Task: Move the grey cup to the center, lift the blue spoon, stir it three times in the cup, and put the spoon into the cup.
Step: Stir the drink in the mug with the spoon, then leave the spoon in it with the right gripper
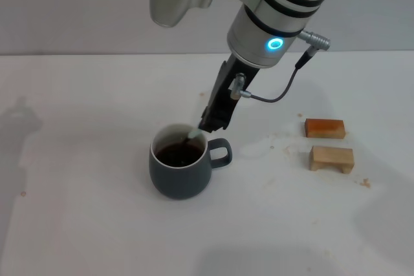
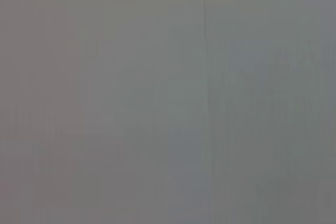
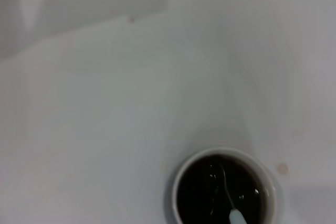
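Cup [image 1: 180, 171] up front on the white surface [image 1: 77, 159], dark liquid inside, handle pointing toward the two wooden blocks [image 1: 328, 141] well off to the side. The right end effector [image 1: 213, 121] hangs just above the cup's far rim, fingers closed on the pale handle of the spoon [image 1: 194, 134]. In the right wrist view the spoon [image 3: 231, 203] dips into the liquid in the cup [image 3: 223, 192]. The left end effector isn't visible.
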You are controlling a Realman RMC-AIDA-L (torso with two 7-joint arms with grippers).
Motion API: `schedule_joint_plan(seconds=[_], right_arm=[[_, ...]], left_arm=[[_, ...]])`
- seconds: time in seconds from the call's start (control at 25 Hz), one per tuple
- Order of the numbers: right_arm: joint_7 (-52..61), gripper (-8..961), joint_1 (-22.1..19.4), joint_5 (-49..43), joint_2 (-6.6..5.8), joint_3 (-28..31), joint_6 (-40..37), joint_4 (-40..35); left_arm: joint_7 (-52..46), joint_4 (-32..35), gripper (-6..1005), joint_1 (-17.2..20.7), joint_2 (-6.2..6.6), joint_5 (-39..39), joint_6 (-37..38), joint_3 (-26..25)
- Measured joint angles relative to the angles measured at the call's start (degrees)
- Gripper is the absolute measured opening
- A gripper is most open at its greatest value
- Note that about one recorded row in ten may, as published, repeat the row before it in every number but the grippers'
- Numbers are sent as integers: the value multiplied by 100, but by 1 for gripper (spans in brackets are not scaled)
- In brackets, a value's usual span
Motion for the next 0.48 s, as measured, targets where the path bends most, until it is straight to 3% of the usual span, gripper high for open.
schedule_joint_plan(seconds=[0.48], right_arm=[[64,118,-6,-138,12,-47,355,-79]], left_arm=[[-3,0,-2,31,-1,0,47,9]])
